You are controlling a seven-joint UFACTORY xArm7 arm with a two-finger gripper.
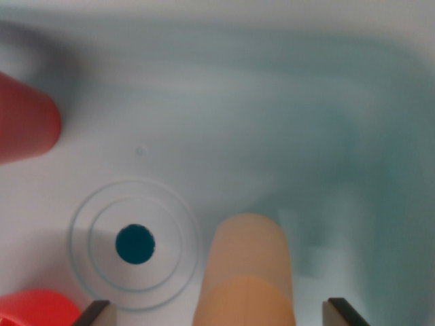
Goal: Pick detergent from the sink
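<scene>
Kitchen-type setting, seen from inside a sink; pale, smooth basin with rounded walls curving up at the top and the wrist view's right; round drain hole in the floor, dark teal, ringed by moulded concentric circles; plastic look to the surface suggests a toy or mock-up sink rather than a plumbed one; nothing beyond the basin is visible.
</scene>
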